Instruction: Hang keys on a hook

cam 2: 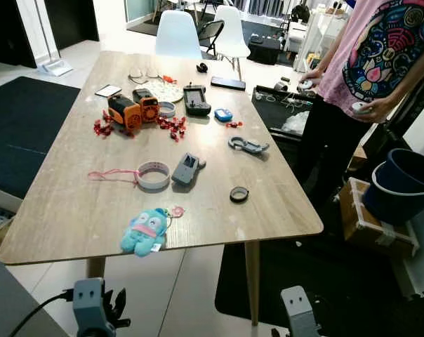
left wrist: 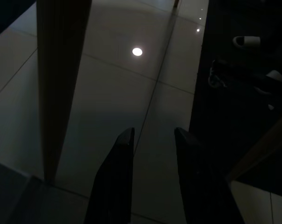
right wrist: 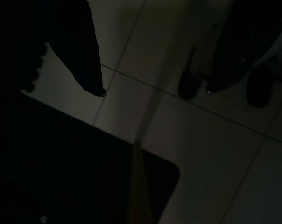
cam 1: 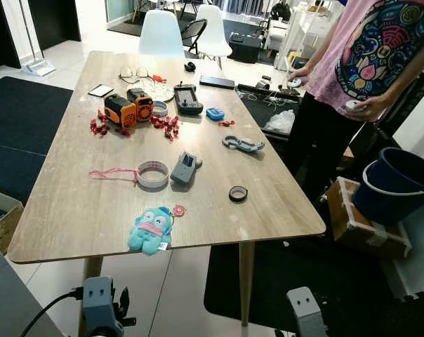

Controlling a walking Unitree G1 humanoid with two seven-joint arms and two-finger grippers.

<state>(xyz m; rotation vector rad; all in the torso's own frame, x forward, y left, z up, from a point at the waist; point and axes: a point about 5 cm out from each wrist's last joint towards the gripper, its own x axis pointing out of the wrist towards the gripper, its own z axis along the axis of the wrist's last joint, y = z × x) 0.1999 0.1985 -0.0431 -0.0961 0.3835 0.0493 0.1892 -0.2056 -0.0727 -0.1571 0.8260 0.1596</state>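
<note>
A teal plush keychain with a small pink tag lies near the wooden table's front edge. A grey metal clip-like piece, possibly a hook, lies right of the table's middle. Both arms hang low in front of the table, below its front edge; their blue-grey wrists show at the left and the right. In the dark left wrist view, my left gripper is open over floor tiles beside a table leg. My right gripper is open wide over the tiles, holding nothing.
On the table lie a tape roll with a pink cord, a grey device, a small black tape roll, orange gadgets and red clips. A person stands at the right. A blue bucket sits on a box on the floor.
</note>
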